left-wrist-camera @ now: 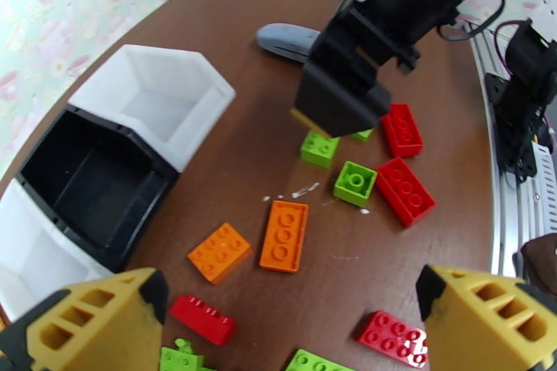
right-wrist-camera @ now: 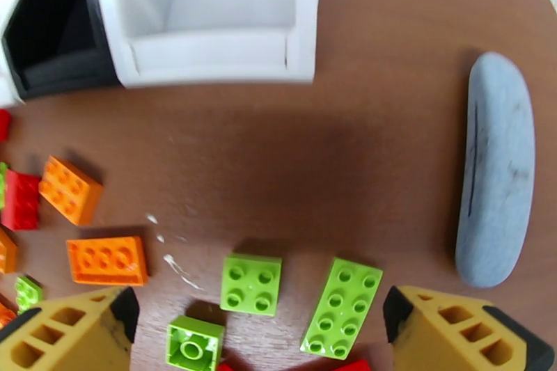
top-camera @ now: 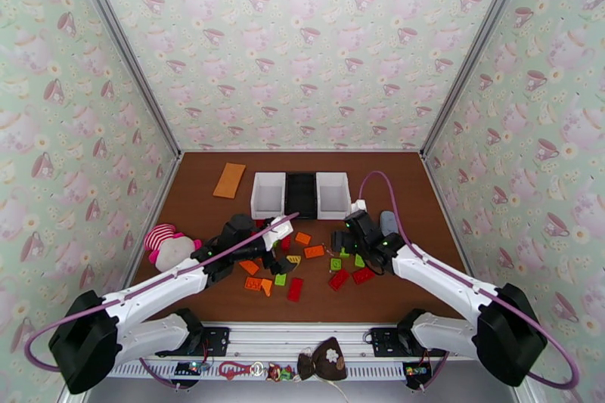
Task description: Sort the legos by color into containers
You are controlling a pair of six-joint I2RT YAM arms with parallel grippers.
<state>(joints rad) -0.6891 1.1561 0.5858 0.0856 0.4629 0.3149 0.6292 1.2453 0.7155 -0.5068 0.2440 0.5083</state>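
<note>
Nearby, a grey oval pad (right-wrist-camera: 496, 170) lies beside the legos (right-wrist-camera: 251, 284); left gripper (left-wrist-camera: 289, 320) and right gripper (right-wrist-camera: 264, 330) stand open, empty.

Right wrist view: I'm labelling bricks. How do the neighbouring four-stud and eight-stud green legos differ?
The four-stud lego is square; the eight-stud lego is a longer rectangle. The four-stud one lies nearly straight in view; the eight-stud one slants. Both are lime green, studs up, flat on the table, apart.
</note>
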